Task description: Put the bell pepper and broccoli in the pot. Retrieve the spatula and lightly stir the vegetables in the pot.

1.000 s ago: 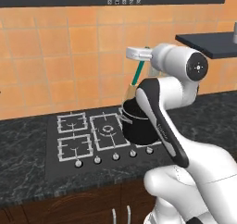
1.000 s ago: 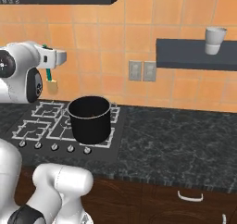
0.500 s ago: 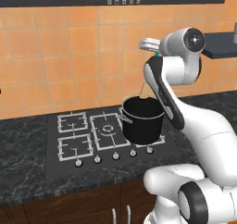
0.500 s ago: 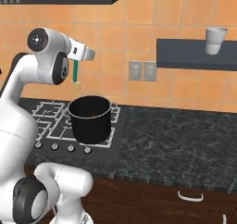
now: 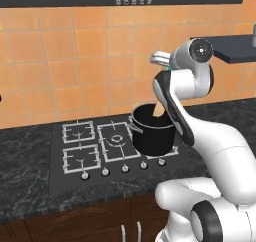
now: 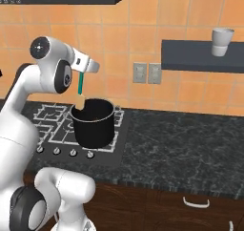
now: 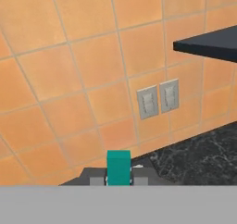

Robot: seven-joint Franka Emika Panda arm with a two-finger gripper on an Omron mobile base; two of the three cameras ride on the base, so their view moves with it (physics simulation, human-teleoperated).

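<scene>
One gripper [image 6: 85,71] clamped shut on the green-handled spatula [image 6: 80,88], blade hung at the rim of the black pot [image 6: 95,122], pot stood on the hob's right front burner, white cup [image 6: 222,42] set on the wall shelf [image 6: 200,57].

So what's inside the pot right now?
Looking into the pot from either base view, only dark inner wall shows; its floor is hidden, so vegetables can't be confirmed. The spatula, held in the shut pincer, hangs with its pale blade at the rim.
</scene>
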